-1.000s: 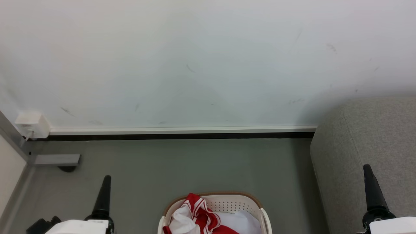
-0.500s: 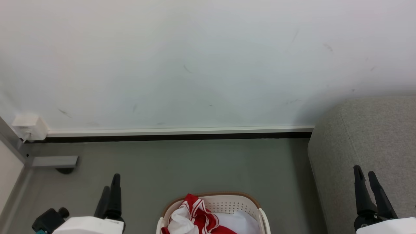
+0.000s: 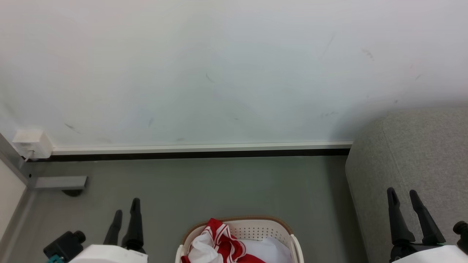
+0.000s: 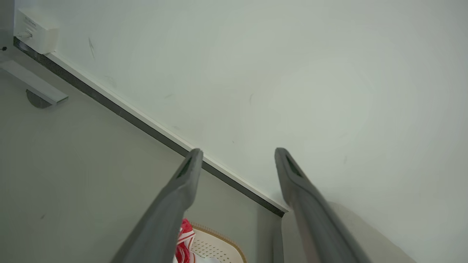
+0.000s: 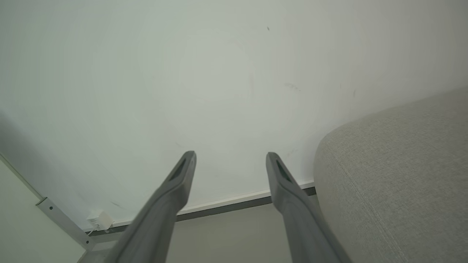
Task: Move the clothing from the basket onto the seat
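Crumpled red clothing (image 3: pixel 223 239) lies in the perforated plastic basket (image 3: pixel 261 231), bottom centre, between the left tool (image 3: pixel 127 206) and right tool (image 3: pixel 402 191). Both gape empty; rounded fabric seat (image 3: pixel 424 146) at right.

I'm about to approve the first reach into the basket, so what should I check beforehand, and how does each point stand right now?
1. Left gripper open and empty: ok.
2. Right gripper open and empty: ok.
3. Clothing in the basket, red fabric on top to grab: ok.
4. A gripper above the basket: not ok; both stand off to its sides.
5. Whole basket in the head view: not ok; the bottom edge cuts it off.
6. Room on the seat: cannot tell; most of its top is out of frame.
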`<state>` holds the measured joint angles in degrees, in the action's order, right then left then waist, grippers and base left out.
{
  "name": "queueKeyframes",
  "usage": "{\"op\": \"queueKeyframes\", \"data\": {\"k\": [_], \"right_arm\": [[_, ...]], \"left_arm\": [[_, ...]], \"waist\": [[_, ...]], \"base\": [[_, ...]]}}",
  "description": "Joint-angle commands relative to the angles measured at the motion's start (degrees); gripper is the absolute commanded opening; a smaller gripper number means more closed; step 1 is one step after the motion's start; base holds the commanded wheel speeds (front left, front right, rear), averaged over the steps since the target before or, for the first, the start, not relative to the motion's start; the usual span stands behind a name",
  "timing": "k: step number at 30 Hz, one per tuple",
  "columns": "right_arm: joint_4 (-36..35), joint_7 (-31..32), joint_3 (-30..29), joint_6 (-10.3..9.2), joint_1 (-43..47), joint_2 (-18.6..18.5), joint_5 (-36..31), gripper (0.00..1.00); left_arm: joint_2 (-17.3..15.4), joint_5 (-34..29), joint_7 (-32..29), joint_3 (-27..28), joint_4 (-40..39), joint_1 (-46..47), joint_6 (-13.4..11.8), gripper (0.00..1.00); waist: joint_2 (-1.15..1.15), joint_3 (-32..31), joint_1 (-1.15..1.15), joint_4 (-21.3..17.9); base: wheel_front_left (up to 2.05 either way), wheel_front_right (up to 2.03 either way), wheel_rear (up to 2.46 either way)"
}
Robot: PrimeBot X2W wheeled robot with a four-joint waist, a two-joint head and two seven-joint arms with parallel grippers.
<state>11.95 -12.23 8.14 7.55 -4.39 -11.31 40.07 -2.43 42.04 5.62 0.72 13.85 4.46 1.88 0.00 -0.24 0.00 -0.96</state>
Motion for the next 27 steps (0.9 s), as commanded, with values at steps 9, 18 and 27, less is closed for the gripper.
{"op": "queueKeyframes", "data": {"k": [9, 18, 27], "right_arm": [[0.2, -0.7, -0.9, -0.06, -1.2, 0.3, -9.4, 1.0], [1.0, -1.1, -1.6, -0.07, -1.0, 1.1, -16.6, 1.0], [1.8, -1.5, -4.2, -0.08, -0.6, 2.7, -20.6, 1.0]], "left_arm": [[-0.7, -9.1, 1.9, -0.7, 0.2, 1.2, -0.3, 1.0], [-1.2, -15.2, 3.4, -1.1, 0.6, 1.1, -1.0, 1.0], [-1.6, -20.4, 4.7, -1.1, 1.5, 0.5, -1.5, 1.0]], "waist": [[0.0, -0.2, 0.0, 0.0], [0.0, -0.5, 0.0, 0.1], [0.0, -0.7, 0.0, 0.3]], "base": [[0.0, 0.0, 0.0], [0.0, 0.0, 0.0], [0.0, 0.0, 0.0]]}}
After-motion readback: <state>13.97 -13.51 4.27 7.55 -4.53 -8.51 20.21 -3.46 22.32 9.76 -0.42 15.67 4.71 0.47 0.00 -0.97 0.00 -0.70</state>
